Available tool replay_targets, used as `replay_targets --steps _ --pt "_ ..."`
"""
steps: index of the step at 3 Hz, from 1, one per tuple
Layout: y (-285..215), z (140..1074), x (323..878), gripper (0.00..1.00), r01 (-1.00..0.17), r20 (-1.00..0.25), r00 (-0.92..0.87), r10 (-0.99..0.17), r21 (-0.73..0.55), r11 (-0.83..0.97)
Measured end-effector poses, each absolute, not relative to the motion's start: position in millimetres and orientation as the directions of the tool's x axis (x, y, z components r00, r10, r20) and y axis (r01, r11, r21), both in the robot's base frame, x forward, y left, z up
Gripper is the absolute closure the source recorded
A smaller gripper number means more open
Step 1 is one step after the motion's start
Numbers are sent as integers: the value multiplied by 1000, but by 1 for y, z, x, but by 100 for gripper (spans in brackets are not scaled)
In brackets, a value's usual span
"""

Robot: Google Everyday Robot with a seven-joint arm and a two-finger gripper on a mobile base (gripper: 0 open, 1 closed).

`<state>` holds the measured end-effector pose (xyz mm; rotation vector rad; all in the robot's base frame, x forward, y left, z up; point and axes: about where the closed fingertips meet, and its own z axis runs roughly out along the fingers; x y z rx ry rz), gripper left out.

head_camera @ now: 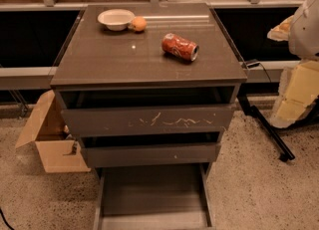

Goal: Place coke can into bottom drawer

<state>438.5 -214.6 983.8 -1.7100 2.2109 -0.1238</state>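
Camera view: coke can (179, 47) lies on its side on the cabinet top (109, 59), right of centre, well apart from the bowl (115, 19). Long axis runs 10 to 4 o'clock, silver end pointing 4. Gripper (306, 25) sits at the frame's 2 o'clock edge, off the cabinet, not holding the can; how far open, can't tell. Bottom drawer (152, 191) is pulled out at 6 o'clock. Risk: a glancing touch rolls the can off the front edge.
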Motion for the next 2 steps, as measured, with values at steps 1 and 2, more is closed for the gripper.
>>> replay_targets --steps 1,2 --pt "-214 983 443 0 -920 -224 -222 -949 -276 280" --pt "-211 979 467 0 -900 -287 -253 -924 -281 334"
